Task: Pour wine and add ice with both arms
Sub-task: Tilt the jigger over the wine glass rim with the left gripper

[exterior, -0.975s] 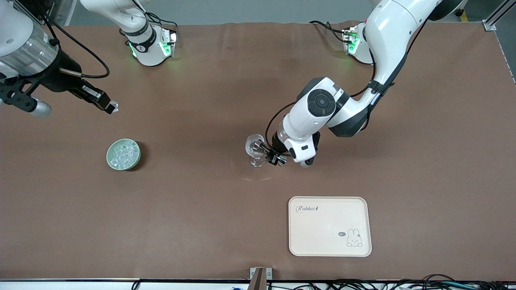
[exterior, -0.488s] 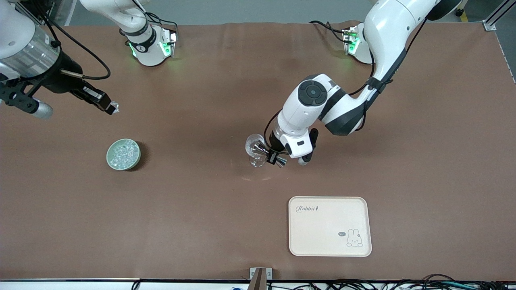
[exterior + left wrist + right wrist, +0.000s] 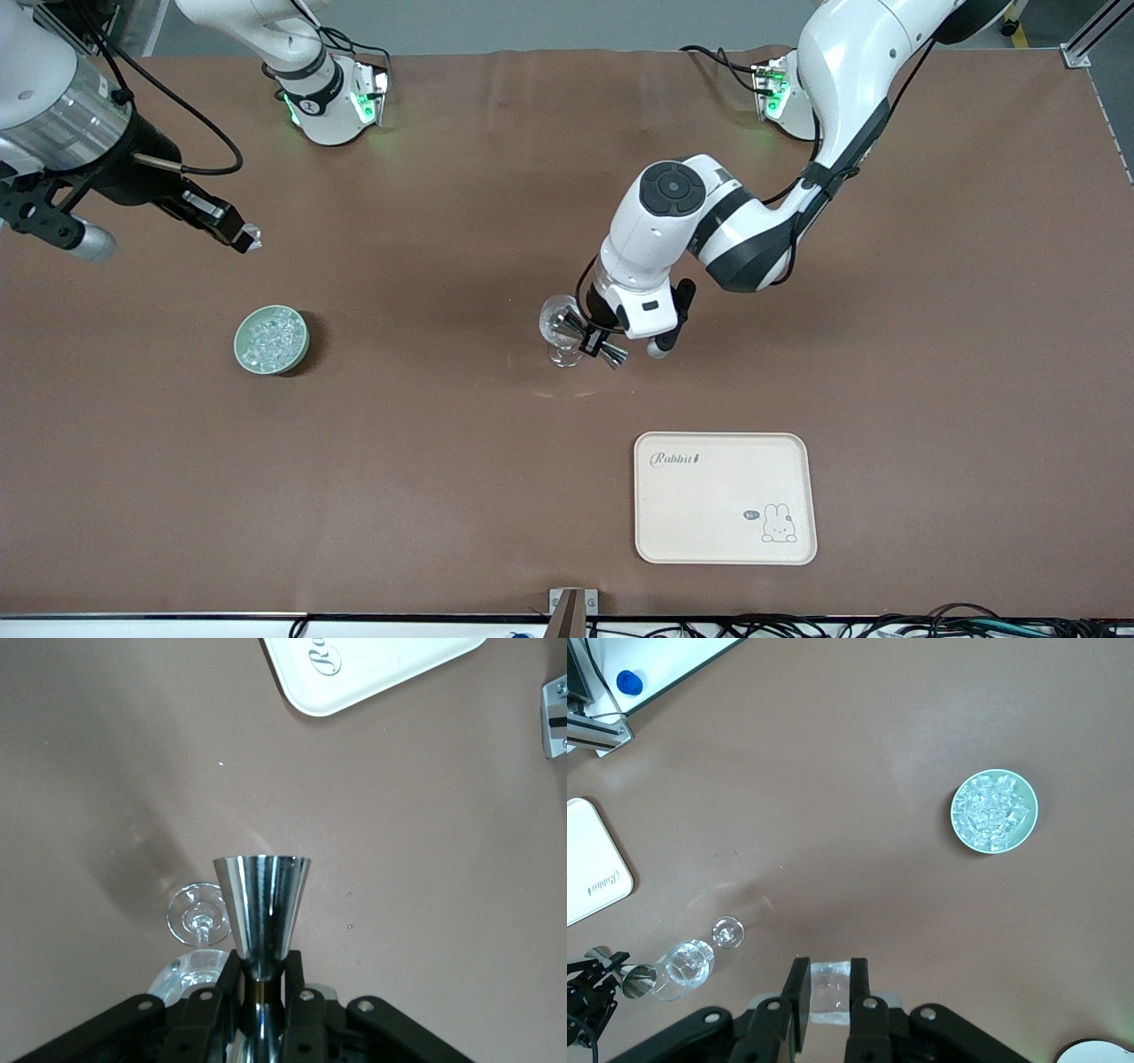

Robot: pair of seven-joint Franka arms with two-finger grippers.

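A clear stemmed glass (image 3: 558, 326) stands mid-table. My left gripper (image 3: 592, 339) is shut on the waist of a steel jigger (image 3: 611, 355), which lies tilted with one end at the glass's bowl. The left wrist view shows the jigger (image 3: 263, 899) between the fingers (image 3: 229, 979) and the glass (image 3: 198, 915) just beneath. My right gripper (image 3: 243, 237) hangs over bare table at the right arm's end, shut on one clear ice cube (image 3: 254, 236), also seen as the cube (image 3: 830, 990). More ice fills a green bowl (image 3: 239, 341). No wine shows.
A cream tray (image 3: 709, 505) with a rabbit print lies nearer the front camera than the glass, toward the left arm's end. The green bowl (image 3: 955, 815) sits nearer the front camera than the right gripper. A metal bracket (image 3: 571, 604) is at the table's near edge.
The left arm's wrist and forearm have swung round toward the right arm's end, turning the jigger a little at the glass. The right arm holds still with its cube.
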